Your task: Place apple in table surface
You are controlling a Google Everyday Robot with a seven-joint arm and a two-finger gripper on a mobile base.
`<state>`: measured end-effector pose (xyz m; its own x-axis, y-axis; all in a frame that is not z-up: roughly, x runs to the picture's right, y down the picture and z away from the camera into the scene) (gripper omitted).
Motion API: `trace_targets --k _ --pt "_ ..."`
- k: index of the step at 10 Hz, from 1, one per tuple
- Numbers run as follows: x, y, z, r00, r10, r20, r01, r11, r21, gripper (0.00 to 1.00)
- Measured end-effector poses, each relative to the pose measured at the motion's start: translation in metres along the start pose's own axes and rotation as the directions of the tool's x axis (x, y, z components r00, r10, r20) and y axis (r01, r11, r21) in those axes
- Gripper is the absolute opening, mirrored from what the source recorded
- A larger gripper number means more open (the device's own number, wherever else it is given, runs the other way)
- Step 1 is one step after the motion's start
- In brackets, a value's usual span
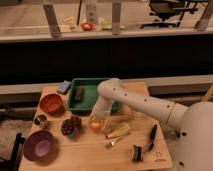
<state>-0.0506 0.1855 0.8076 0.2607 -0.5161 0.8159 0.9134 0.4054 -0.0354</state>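
The apple [95, 126] is small, round and yellow-orange. It sits at the tip of my gripper [95, 121], just at or barely above the table surface [85, 156], a light wooden top. My white arm reaches in from the right, over the front edge of the green tray, and bends down to the apple. The gripper is shut on the apple, to the right of the dark red grape-like cluster [71, 126].
A green tray [84, 102] stands behind the gripper. An orange bowl [51, 103], a small dark cup [40, 120] and a purple bowl [39, 146] are at the left. A yellowish item [119, 131], a fork [116, 142] and black utensils [150, 137] lie to the right.
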Motion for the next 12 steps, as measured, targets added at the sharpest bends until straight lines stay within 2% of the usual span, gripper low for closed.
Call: trace_targets --k 1,6,8,12 --pt "0.0 -0.001 0.002 1.0 0.003 -0.001 -0.003 1.0 -0.003 0.09" --pt "0.002 0.001 0.013 1.0 0.023 0.015 -0.023 1.0 -0.015 0.6" --pt "0.003 0.004 0.016 0.999 0.025 0.025 -0.025 0.999 -0.022 0.77" --pt "0.006 0.008 0.015 0.999 0.027 0.03 -0.026 0.999 -0.02 0.8"
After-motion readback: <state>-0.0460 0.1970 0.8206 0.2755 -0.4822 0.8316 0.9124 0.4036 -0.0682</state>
